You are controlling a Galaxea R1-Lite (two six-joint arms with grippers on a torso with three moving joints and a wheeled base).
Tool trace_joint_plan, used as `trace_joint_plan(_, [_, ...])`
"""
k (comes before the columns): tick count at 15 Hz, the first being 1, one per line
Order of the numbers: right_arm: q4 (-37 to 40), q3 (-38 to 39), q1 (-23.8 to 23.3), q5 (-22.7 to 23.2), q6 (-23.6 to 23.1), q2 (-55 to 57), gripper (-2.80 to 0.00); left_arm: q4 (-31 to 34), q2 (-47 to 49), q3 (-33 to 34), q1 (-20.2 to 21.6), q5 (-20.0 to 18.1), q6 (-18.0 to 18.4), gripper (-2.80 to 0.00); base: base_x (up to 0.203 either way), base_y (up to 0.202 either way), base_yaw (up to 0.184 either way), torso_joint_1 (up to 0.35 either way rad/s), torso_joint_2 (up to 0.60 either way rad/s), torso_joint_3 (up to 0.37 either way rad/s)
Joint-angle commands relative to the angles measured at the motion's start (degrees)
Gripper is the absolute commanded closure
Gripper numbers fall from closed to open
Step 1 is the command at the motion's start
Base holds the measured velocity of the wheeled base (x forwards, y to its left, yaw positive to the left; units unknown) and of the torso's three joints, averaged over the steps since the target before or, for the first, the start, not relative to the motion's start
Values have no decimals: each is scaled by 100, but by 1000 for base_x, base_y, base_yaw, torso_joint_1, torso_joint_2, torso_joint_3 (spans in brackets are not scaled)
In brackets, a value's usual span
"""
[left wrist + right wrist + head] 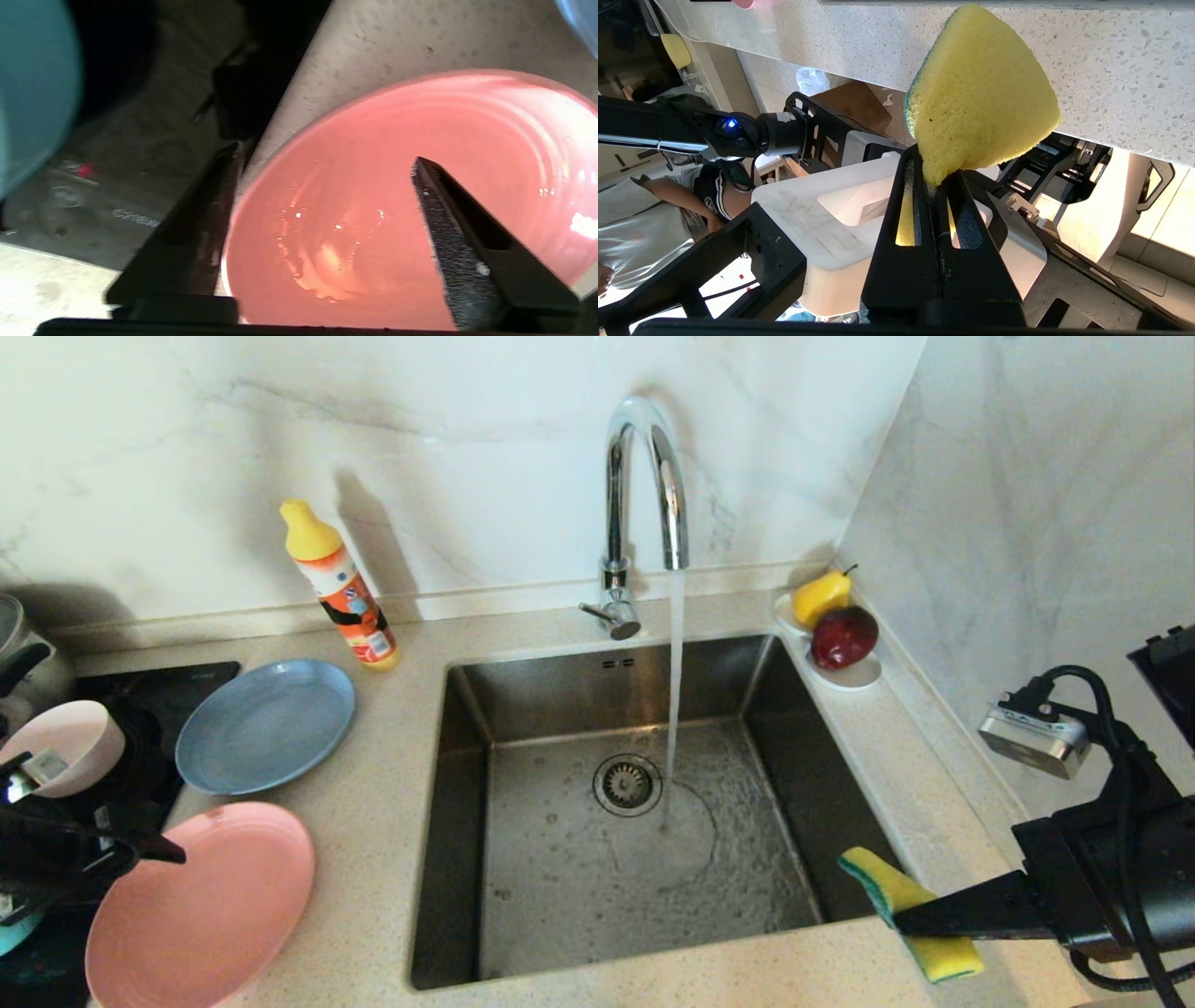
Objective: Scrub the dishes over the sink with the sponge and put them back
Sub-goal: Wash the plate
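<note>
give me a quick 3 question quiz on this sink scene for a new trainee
1. True or false: the faucet is running water into the sink.
2. What is the right gripper shut on? A) the pear B) the sponge C) a bowl
3. Fill in: the left gripper is open above the ____ plate.

Key:
1. True
2. B
3. pink
</note>
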Motion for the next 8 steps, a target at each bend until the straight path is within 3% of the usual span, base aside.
trace_joint_plan(1, [15, 8, 3, 29, 15, 55, 0, 8, 76, 60, -5, -68, -2, -280, 0, 0, 0, 0, 0, 0])
trace_joint_plan(3, [-17, 32, 3, 29, 24, 64, 0, 5, 83, 167, -5, -353, -5, -280, 0, 0, 0, 0, 0, 0])
trace_joint_plan(8, [-30, 71, 3, 29, 24, 55, 0, 5, 105, 190, -5, -627, -111, -280, 0, 0, 0, 0, 0, 0])
